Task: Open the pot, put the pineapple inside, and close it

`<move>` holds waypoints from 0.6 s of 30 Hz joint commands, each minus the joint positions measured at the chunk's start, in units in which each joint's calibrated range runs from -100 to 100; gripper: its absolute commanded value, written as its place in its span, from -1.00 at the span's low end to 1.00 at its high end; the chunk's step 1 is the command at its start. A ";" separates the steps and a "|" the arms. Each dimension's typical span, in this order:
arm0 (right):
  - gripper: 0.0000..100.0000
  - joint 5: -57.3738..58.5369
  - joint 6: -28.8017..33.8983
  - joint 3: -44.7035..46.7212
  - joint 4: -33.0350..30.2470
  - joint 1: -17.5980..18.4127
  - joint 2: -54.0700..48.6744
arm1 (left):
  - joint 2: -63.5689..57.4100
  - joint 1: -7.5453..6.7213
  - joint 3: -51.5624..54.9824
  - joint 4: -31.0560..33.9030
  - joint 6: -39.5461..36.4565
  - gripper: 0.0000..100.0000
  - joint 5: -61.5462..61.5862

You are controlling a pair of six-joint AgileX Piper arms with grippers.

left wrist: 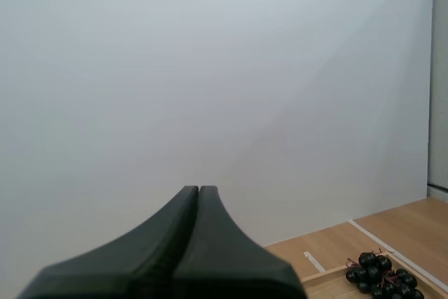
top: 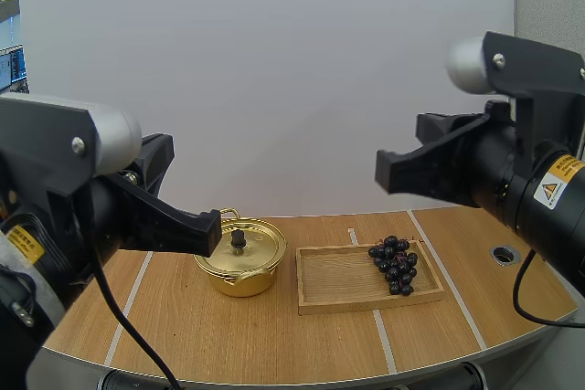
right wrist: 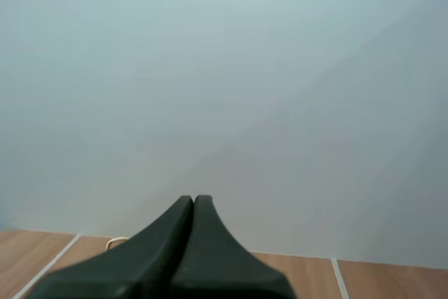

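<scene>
Gold lidded pot [top: 240, 260]; grapes [top: 395, 265] on tray [top: 334, 279]

Glossy metal pot [top: 240, 260], wooden tray [top: 340, 285]

Both arms hover, apparently level; left end effector [left wrist: 199, 190] and right end effector [right wrist: 194, 199] closed.

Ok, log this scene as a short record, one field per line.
pot: gold, on the table, left of the tray
lid: on the pot
tray: wooden, flat on the table
grapes: dark bunch at the tray's right end
left tool: shut, empty, held above the table
right tool: shut, empty, held above the table
</scene>
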 commanded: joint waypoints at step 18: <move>-1.00 -49.14 5.56 35.74 -4.41 -4.22 -1.71 | -0.27 1.47 26.42 3.12 -0.44 -1.00 -33.04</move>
